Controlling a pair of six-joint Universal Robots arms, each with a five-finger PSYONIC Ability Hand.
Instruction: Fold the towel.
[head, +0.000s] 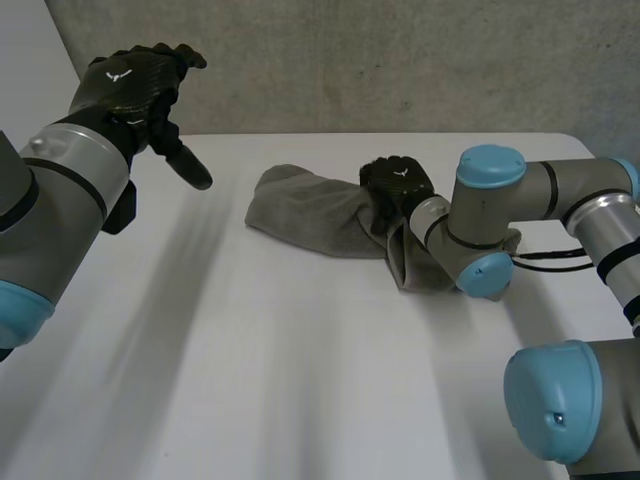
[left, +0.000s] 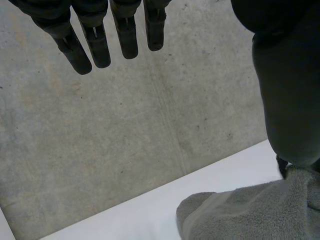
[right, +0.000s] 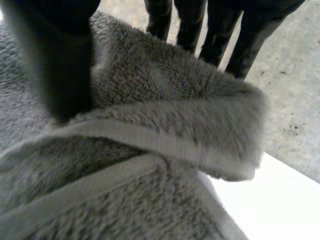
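The towel lay bunched on the table toward 1 o'clock. The right hand pinched a hemmed fold between thumb and fingers; the left hand hung empty, fingers straight, at 10 o'clock. The fold probably needed lifting clear and spreading flat before creasing.

I can't read a single word or number out here. The only marks are small white winged emblems, one on the back of the left hand, one on the right hand.
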